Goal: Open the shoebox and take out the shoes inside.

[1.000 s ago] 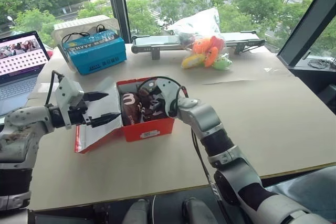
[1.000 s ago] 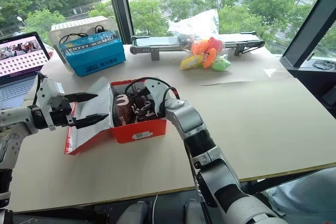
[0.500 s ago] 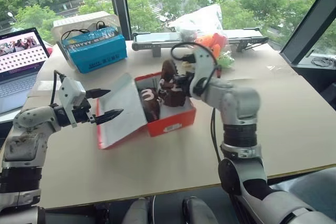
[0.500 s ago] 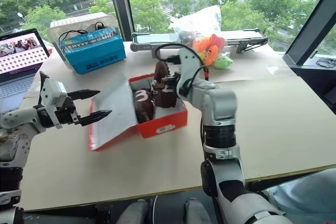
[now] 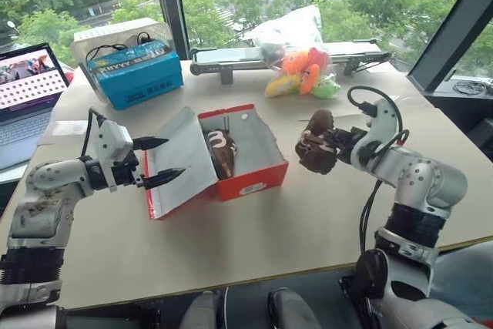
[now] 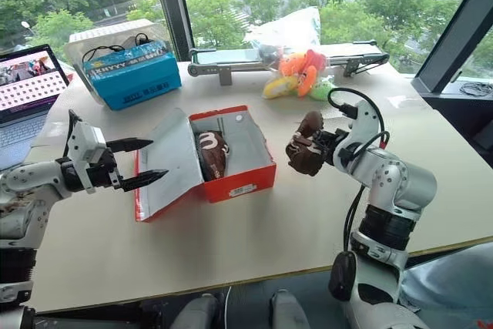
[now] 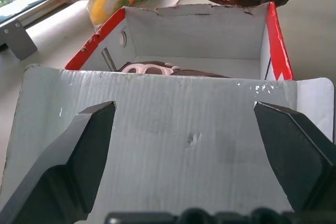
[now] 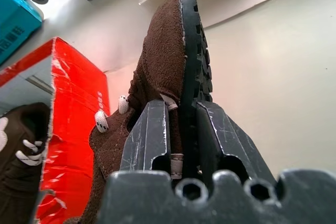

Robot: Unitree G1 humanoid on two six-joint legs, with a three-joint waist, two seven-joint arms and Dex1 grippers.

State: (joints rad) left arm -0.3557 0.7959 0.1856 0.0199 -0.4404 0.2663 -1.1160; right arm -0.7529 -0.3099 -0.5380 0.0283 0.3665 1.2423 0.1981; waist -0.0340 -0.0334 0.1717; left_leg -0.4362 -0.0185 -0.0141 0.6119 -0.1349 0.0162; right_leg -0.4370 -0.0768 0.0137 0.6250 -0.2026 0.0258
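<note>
Beige tabletop point(image 5: 254, 236) spans the frame, creased across its upper right; windows behind it look onto trees and a road; dark window frame runs down the right edge. Upper left: laptop point(image 5: 27, 86) with lit screen, then a blue box point(image 5: 135, 75) with white lettering and a cable on top; top centre: grey bar-shaped device point(image 5: 231, 58); beside it plush toys point(image 5: 300, 75) in orange, yellow and green, under a clear bag.

The shoebox point(image 5: 250, 171) sits at centre, lid thrown back toward the left, white inner face up; one shoe point(image 5: 219, 152) lies inside against the lid-side wall. The left gripper point(image 5: 158, 161), centre left, has its jaws spread wide over the lid, holding nothing. The right gripper point(image 6: 322, 144), right of centre, has its jaws closed on the other shoe point(image 5: 316, 144), clear of the box and above the tabletop.

The left wrist view shows the corrugated lid between the fingers point(image 7: 79, 156) and a round hole in the box wall; the right wrist view shows the jaws pinching the held shoe at its black treaded sole and brown upper.
</note>
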